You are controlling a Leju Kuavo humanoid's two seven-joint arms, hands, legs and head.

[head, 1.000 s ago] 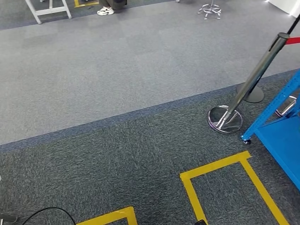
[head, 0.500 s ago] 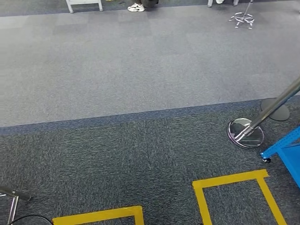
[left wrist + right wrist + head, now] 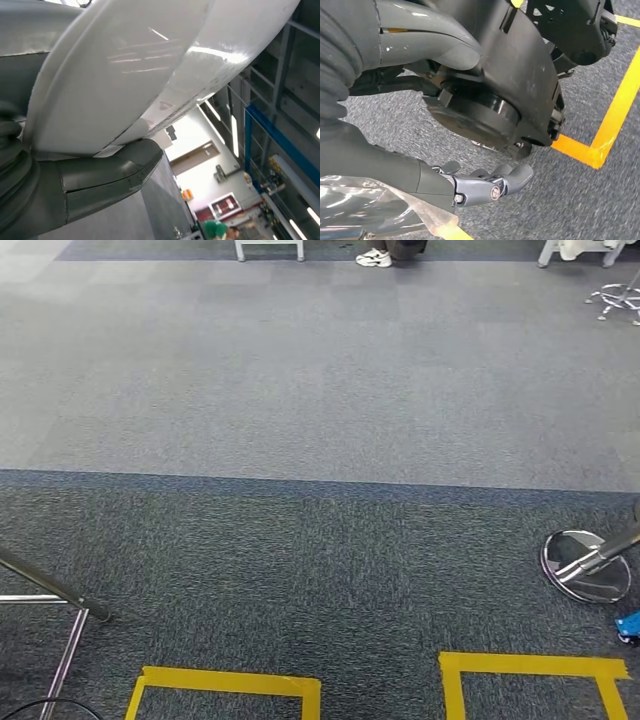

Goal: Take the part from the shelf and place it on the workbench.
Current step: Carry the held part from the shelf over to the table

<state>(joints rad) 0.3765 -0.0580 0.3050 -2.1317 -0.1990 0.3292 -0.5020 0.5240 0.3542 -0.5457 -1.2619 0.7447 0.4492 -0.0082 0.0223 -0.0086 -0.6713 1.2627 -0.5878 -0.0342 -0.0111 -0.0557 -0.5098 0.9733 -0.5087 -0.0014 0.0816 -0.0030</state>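
A large white part (image 3: 124, 65) fills the upper left of my left wrist view, pressed against my left hand (image 3: 75, 185), whose grey thumb lies along its underside, gripping it. At the lower left of my right wrist view, my right hand (image 3: 471, 185) hangs over grey carpet (image 3: 565, 200), fingers loosely extended, holding nothing.

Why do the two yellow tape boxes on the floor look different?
The left tape box shows a whole front line with both corners, while the right tape box runs closer to the picture's right edge. The left one lies near a thin metal stand leg; the right one lies near a shiny round base and a blue corner. Both are yellow, open rectangles on the dark carpet, cut off by the picture's bottom edge.
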